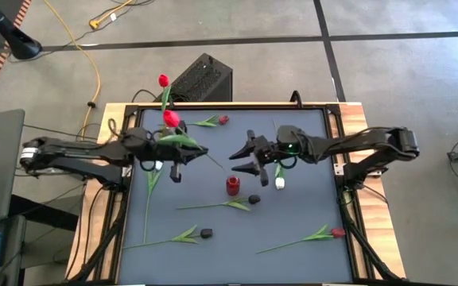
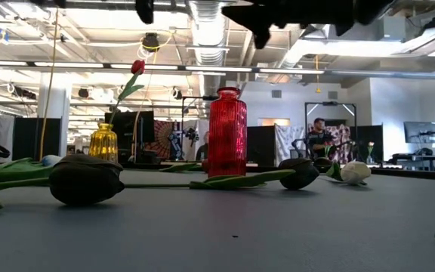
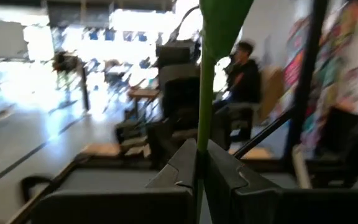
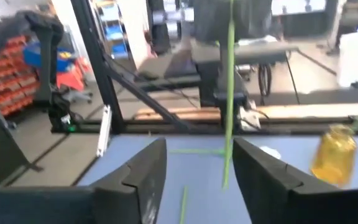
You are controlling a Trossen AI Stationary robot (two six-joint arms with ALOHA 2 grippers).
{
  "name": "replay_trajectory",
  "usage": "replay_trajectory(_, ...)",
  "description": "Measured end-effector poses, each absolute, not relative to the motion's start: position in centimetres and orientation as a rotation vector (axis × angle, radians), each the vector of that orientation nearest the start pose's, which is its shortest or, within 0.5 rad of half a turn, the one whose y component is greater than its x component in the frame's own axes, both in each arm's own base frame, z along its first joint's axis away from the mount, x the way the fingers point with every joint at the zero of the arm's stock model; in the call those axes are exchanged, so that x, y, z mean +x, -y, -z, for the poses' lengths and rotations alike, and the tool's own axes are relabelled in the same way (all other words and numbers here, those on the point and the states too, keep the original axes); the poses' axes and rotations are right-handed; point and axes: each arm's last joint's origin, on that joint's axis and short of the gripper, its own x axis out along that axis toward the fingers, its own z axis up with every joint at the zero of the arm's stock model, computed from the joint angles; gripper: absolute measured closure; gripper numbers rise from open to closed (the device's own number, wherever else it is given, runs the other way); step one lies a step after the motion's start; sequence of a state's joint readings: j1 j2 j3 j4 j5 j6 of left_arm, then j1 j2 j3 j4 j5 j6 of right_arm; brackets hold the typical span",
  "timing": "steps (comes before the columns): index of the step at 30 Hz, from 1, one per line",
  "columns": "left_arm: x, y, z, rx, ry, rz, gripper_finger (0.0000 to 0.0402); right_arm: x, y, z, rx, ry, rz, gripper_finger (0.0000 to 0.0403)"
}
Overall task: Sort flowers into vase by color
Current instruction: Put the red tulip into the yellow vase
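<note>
My left gripper [image 1: 173,159] is shut on a red tulip, whose head [image 1: 171,119] and leaf [image 1: 183,140] show above the table's left half. My right gripper [image 1: 243,156] hovers open just right of it, above the red vase [image 1: 232,185]. In the right wrist view a thin green stem [image 4: 229,93] hangs ahead of the open fingers, its lower end above the mat. A yellow vase [image 2: 103,142] holds another red tulip [image 2: 137,66]. Red [image 1: 338,233], near-black [image 1: 254,199] and white [image 1: 280,183] tulips lie flat on the mat. My left gripper pinches the tulip's green stem [image 3: 199,146] between its two fingers, which lie across it. Beyond the fingers the stem rises to a broad leaf [image 3: 224,18]. The flower is lifted clear of the table.
More flowers lie on the mat: a red one [image 1: 223,120] near the far edge, a near-black one [image 1: 206,233] near the front and a long stem [image 1: 149,199] under the left arm. A black box [image 1: 201,79] stands beyond the far edge. People show in the room behind.
</note>
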State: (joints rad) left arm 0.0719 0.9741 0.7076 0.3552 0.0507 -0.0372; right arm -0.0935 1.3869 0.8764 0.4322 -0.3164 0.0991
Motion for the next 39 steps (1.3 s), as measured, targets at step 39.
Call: replay_trajectory(39, 12.0, -5.1, -31.8, -0.101, -0.353, -0.894, 0.0401, 30.2, 0.9, -25.3, -0.042, -0.432, -0.278, 0.0185)
